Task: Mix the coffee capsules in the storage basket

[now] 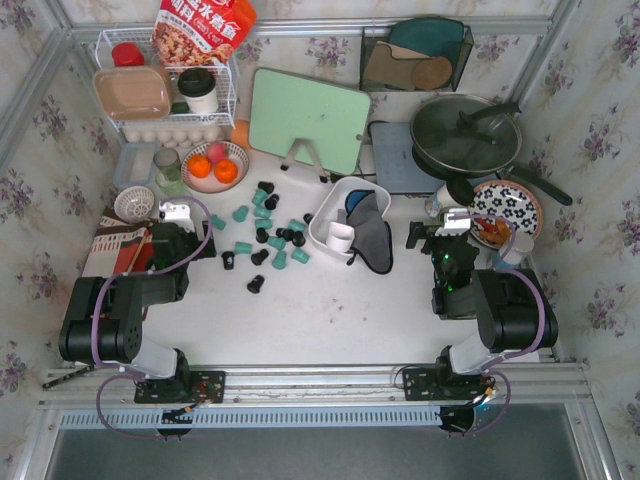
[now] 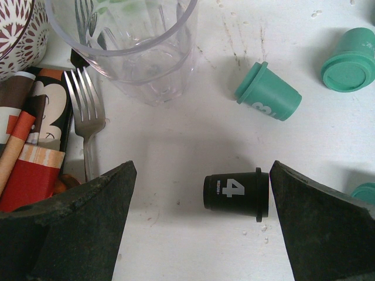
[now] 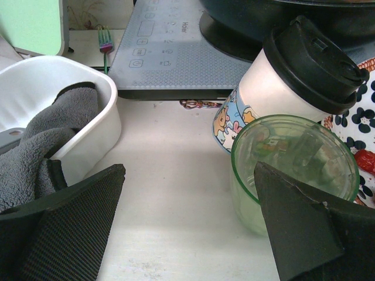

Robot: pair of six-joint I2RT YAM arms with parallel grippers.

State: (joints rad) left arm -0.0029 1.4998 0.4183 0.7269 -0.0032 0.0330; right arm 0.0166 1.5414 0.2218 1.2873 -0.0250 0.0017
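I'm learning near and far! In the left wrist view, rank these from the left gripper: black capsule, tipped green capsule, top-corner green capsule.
1. black capsule, between the fingers of the left gripper.
2. tipped green capsule, ahead, slightly right.
3. top-corner green capsule, far right.

White "4" on a black capsule [image 2: 237,193], "Haier" on the grey cooktop [image 3: 176,52], Chinese characters on the red bag [image 1: 203,28]

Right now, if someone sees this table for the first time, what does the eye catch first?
Teal and black coffee capsules lie scattered on the table, left of the white storage basket, none visibly inside. The basket holds a grey cloth and a white cup instead.
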